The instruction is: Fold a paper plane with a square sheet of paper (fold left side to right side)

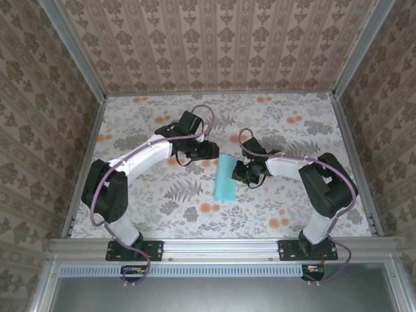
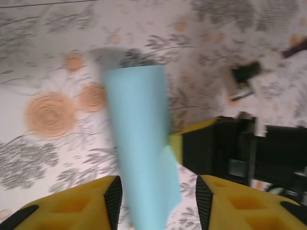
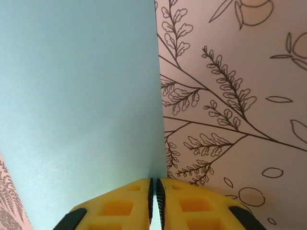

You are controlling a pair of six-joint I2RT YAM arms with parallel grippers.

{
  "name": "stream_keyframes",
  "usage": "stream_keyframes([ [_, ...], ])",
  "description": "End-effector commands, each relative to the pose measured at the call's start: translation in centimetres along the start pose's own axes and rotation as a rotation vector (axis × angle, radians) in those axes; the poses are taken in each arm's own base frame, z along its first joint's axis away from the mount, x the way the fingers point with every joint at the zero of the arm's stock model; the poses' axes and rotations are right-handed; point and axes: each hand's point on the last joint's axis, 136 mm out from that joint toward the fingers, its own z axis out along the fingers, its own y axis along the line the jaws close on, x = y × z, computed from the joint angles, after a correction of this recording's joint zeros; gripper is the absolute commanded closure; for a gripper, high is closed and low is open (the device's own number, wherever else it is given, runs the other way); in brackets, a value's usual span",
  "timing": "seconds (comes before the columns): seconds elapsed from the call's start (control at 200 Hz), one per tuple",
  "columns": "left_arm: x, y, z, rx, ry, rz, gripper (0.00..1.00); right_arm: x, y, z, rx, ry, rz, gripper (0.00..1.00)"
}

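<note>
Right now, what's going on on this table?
Two arms are working a light-turquoise square sheet of paper on the floral table. From above, the sheet looks doubled over into a narrow strip lying between the two arms. The right tool is slightly open at one long edge of the strip. The left tool is open at the strip's far end, its fingers well above the paper without gripping it. No pointed plane shape yet.
</note>
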Motion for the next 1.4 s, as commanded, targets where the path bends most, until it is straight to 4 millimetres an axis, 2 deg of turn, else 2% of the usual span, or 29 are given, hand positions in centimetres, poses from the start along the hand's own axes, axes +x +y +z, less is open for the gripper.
stream_keyframes([
  [0.0, 2.3, -2.2, 2.3, 0.177, 0.100, 0.000, 0.59, 2.4, -3.8, 1.0, 0.156, 0.083, 0.020, 0.84],
  [0.135, 3.9, -3.3, 4.2, 0.264, 0.177, 0.001, 0.65, 2.4, -3.9, 0.9, 0.158, 0.084, 0.020, 0.84],
  [0.235, 4.9, -2.8, 5.8, 0.261, 0.223, -0.015, 0.68, 2.3, -3.9, 0.9, 0.159, 0.083, 0.019, 0.84],
  [0.435, 6.8, 0.3, 8.0, 0.157, 0.281, -0.043, 0.72, 2.4, -4.0, 0.8, 0.169, 0.089, 0.016, 0.84],
  [0.62, 8.1, 3.5, 9.1, 0.042, 0.298, -0.063, 0.75, 2.5, -4.2, 0.8, 0.181, 0.093, 0.013, 0.84],
  [1.015, 9.0, 7.1, 9.1, -0.057, 0.295, -0.106, 0.80, 2.8, -4.8, 0.8, 0.211, 0.104, 0.008, 0.84],
  [1.26, 9.3, 8.8, 7.6, -0.078, 0.279, -0.139, 0.82, 2.8, -5.0, 0.9, 0.218, 0.108, 0.004, 0.84],
  [1.395, 8.4, 8.6, 6.3, -0.057, 0.243, -0.133, 0.82, 2.8, -4.9, 0.9, 0.215, 0.107, 0.003, 0.84],
])
